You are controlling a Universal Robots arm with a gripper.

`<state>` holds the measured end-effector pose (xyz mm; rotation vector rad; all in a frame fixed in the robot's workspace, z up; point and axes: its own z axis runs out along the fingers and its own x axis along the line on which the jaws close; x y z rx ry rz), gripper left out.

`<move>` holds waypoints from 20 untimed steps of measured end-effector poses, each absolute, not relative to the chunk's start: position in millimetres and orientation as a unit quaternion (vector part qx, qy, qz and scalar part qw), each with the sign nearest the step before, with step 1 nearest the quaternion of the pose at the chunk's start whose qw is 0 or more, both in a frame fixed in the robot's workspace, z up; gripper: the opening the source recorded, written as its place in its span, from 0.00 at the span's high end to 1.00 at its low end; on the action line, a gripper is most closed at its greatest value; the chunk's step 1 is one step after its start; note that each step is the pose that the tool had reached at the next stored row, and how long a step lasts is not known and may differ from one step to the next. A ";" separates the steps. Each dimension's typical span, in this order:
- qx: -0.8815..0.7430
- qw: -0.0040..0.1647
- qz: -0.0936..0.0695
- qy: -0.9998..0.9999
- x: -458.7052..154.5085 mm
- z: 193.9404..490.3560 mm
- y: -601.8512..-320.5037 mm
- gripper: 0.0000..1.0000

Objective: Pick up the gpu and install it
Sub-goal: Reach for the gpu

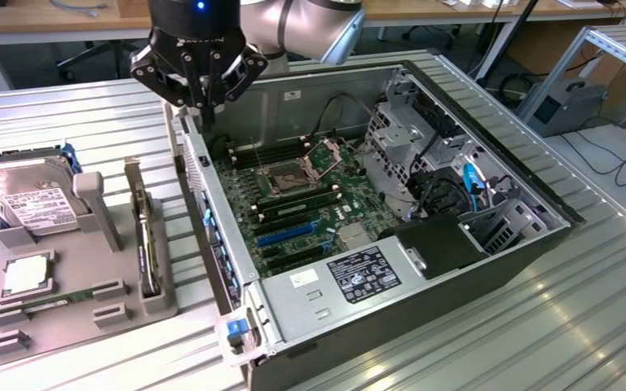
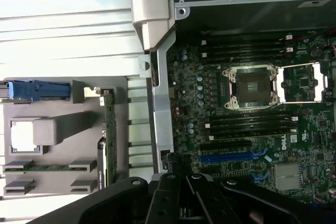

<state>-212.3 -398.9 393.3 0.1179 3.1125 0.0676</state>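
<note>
Exterior view: where's the card, and what's my hand doing? (operator)

Your black gripper [image 1: 202, 104] hangs clenched on nothing above the rim of the open black computer case [image 1: 422, 318], at its eleven o'clock corner. The gpu [image 1: 143, 236], a thin dark board with a pale metal end bracket, stands on edge in the grey moulded tray [image 1: 74, 326], about seven o'clock from the gripper. (spotter)

Wrist view? (operator)

There the gpu [image 2: 108, 124] stands upright in its tray slot, near the case wall and apart from your gripper [image 2: 181, 192]. I'd judge it light, stiff and fragile. Pinch the board's bare upper edge, away from its components. (spotter)
</note>
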 end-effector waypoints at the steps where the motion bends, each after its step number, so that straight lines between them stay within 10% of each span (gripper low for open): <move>1: 0.038 0.013 0.022 0.999 -212.8 393.3 -398.9 0.89; 20: 0.038 0.013 0.022 0.999 -239.4 393.3 -398.9 0.89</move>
